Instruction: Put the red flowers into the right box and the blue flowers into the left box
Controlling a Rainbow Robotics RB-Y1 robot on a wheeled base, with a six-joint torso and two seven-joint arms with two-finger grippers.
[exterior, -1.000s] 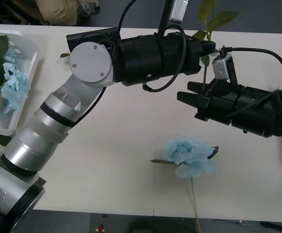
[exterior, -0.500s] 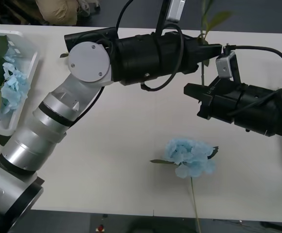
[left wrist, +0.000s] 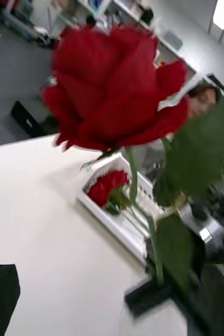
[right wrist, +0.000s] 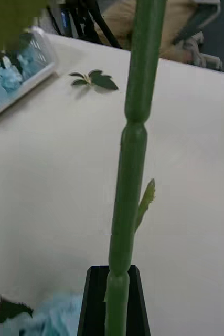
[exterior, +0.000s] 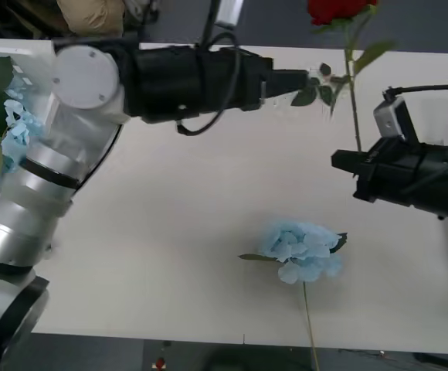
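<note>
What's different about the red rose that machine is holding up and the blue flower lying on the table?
The red rose stands upright in the air, its stem pinched by the right hand; the blue flower lies flat on the table, touched by nothing. The rose's head is compact and deep red; the blue flower's is a wider, fluffy, pale cluster. Both have long thin stems with dark leaves, and neither is in a box yet.

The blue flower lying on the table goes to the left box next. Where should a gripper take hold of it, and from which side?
Grip the blue flower on its bare stem just below the head, coming straight down from above. It lies flat with the thin stem running toward the table's near edge, so fingers straddling the stem crosswise would likely close cleanly; the fluffy head would only crush.
</note>
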